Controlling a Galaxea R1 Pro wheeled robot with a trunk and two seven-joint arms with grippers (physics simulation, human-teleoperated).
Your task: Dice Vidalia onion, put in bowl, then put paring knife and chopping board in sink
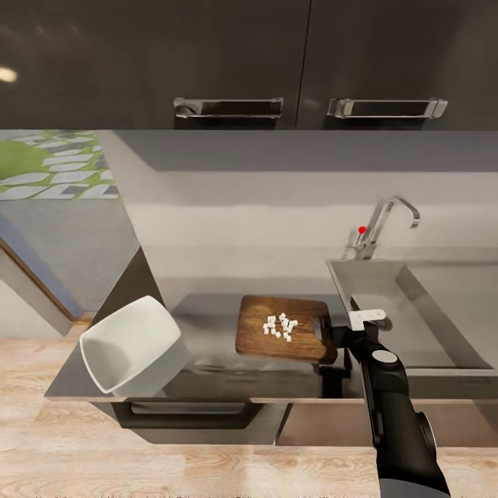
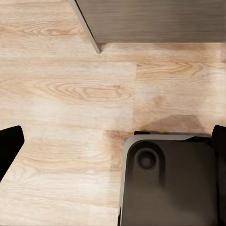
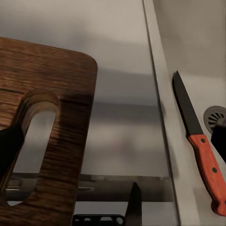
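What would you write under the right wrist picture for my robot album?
The paring knife lies in the sink near the drain, with the chopping board and its handle slot alongside.

Onion dice atop chopping board, seemingly tilted.

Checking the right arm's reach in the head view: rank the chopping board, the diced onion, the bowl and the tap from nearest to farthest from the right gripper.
1. chopping board, beside the right gripper
2. diced onion, mid-board
3. tap, behind the sink
4. bowl, far left, tilted
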